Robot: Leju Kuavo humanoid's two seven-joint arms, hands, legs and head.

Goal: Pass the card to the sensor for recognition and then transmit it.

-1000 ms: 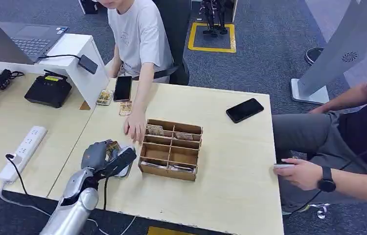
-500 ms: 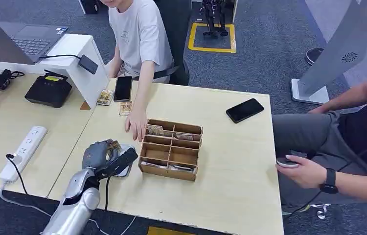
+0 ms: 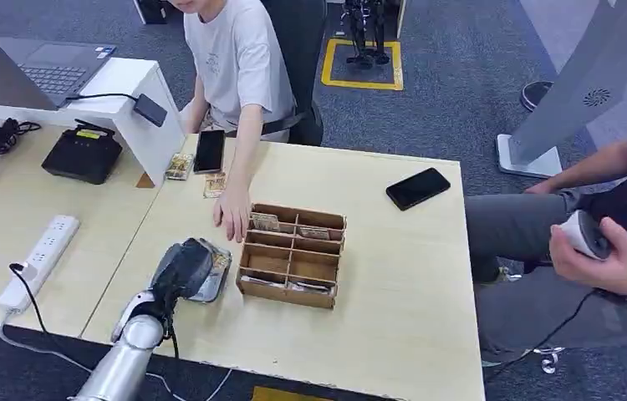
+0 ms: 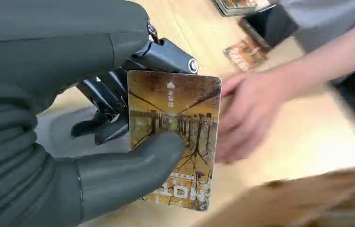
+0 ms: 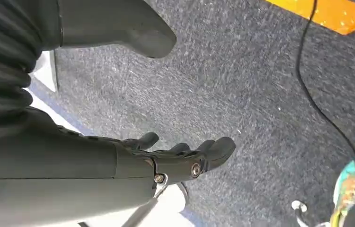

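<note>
My left hand [image 3: 183, 269] hovers over the near left part of the wooden table, just left of the wooden divider box [image 3: 293, 255]. In the left wrist view this hand [image 4: 95, 142] pinches a yellow-brown picture card [image 4: 175, 137] between thumb and fingers, the card's face toward the camera. A flat grey pad [image 3: 212, 282] lies under the hand. A seated person's hand [image 3: 231, 219] rests on the table just beyond my hand. My right hand [image 5: 180, 156] hangs over the grey carpet, fingers apart and holding nothing.
The divider box holds cards in some compartments. Loose cards [image 3: 214, 185] and a phone [image 3: 210, 150] lie at the far left, another phone [image 3: 417, 187] at the far right. A second person on the right holds a white device [image 3: 582, 234]. A power strip [image 3: 38, 261] lies on the left desk.
My left hand has turned and shifted slightly right over the grey pad, still holding the card. The person on the right has raised their hand with the white device.
</note>
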